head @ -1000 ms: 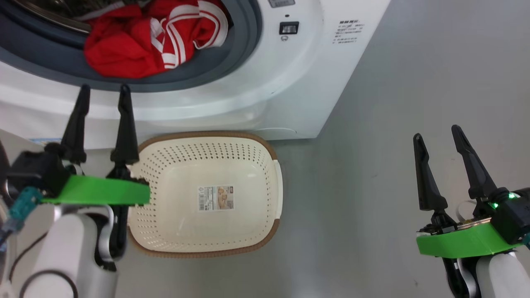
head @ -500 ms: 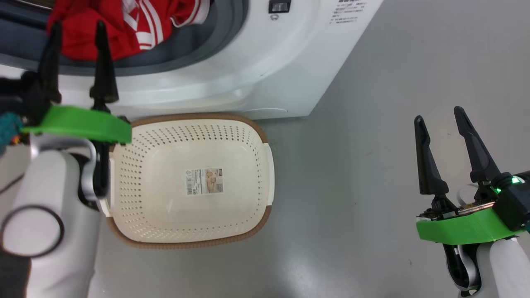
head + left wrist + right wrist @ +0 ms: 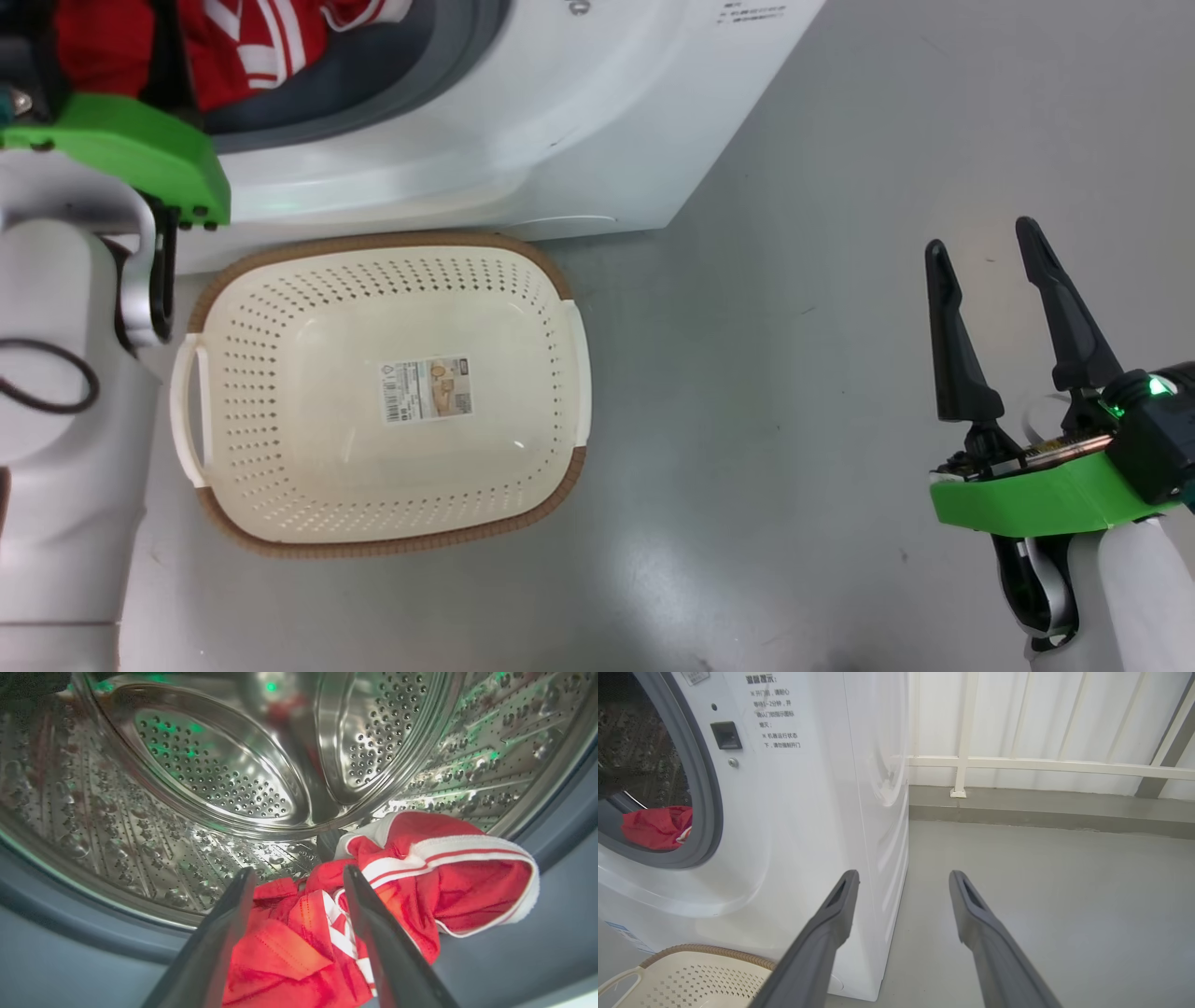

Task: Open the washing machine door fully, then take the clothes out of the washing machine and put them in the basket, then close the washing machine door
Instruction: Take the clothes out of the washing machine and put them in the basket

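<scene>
The washing machine (image 3: 523, 112) stands open, its door out of view. Red clothes (image 3: 420, 877) with white stripes lie at the front of the steel drum (image 3: 210, 774), spilling onto the grey rubber ring (image 3: 93, 961). My left gripper (image 3: 299, 872) is open at the drum's mouth, its fingers straddling the clothes just above them; I cannot tell if they touch. In the head view the clothes (image 3: 238, 47) sit at the top left. The cream basket (image 3: 308, 467) stands empty on the floor before the machine. My right gripper (image 3: 980, 238) hangs open over bare floor, far right of the basket.
Grey floor (image 3: 747, 373) spreads to the right of the machine. A white railing (image 3: 1017, 763) and a low kerb run along the back wall. The machine's door latch (image 3: 725, 735) sits right of the opening. A paper sticker (image 3: 425, 389) lies on the basket's bottom.
My left gripper has gone down and forward from beside the basket to the drum's mouth over the clothes. The head view has shifted with it. The right gripper has hardly moved.
</scene>
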`<state>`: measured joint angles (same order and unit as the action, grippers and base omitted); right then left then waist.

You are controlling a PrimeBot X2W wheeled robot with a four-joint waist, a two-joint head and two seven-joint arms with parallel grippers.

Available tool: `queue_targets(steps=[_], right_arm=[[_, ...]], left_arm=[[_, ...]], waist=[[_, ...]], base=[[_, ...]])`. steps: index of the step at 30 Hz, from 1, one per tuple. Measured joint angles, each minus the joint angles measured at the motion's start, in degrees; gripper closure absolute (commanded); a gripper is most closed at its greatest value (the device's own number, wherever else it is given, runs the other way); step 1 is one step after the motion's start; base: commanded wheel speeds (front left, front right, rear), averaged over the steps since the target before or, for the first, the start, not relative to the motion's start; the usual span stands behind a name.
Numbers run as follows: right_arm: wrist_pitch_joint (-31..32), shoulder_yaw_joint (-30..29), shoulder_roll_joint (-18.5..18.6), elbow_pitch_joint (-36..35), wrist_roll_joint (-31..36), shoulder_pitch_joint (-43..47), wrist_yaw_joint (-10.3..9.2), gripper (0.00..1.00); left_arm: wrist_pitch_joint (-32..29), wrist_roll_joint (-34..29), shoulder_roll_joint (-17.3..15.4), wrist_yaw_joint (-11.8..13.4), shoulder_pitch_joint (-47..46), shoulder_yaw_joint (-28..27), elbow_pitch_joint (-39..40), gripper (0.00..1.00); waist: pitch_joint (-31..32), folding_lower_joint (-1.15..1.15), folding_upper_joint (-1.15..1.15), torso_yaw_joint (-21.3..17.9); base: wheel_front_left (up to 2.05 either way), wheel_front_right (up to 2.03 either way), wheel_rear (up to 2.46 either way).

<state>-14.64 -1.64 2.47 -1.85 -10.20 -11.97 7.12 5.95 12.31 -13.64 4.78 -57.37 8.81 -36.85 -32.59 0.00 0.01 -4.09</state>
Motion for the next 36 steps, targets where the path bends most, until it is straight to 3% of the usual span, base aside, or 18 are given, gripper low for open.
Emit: queue_targets(steps=[10,25,36], right_arm=[[0.0,0.6,0.0,0.6,-1.4,-0.3,0.0,0.0],[0.0,2.5,0.0,1.2,-2.8,-1.2,0.0,0.0],[0.0,4.1,0.0,1.5,-3.5,-1.2,0.0,0.0]], left_arm=[[-3.7,-1.7,-1.8,0.3,-4.0,1.6,-8.5,0.0],[-9.8,-0.8,-2.7,-1.4,-8.0,2.8,-19.5,0.0],[-14.0,-0.5,-2.9,-1.2,-10.1,3.5,-24.0,0.0]], waist=[[-0.7,0.0,0.0,-1.8],[-0.3,0.0,0.0,-3.3],[0.2,0.0,0.0,-4.5]], base=[[0.0,0.0,0.0],[0.0,0.0,0.0],[0.0,0.0,0.0]])
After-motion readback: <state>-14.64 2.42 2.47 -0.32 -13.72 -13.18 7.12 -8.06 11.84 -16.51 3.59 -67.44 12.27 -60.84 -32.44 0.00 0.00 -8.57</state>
